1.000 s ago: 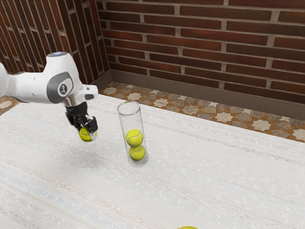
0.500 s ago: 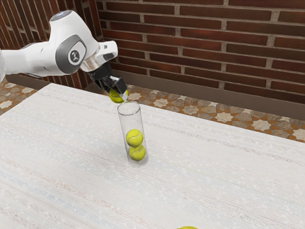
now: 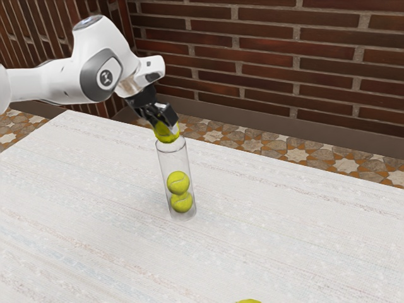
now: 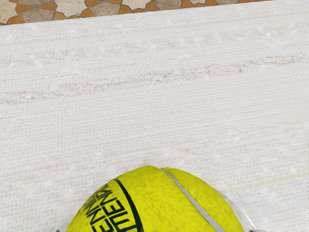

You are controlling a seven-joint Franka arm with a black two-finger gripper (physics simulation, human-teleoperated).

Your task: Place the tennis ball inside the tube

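Clamping fuzzy yellow tennis ball (image 3: 166, 133) from both sides, black fingers (image 3: 167, 114) are holding it at mouth of tall transparent tube (image 3: 172, 161); seeming light, springy, grippy, best pinching across middle.

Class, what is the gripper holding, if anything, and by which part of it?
The gripper holds a tennis ball by its sides, leaving the ball's lower part bare.
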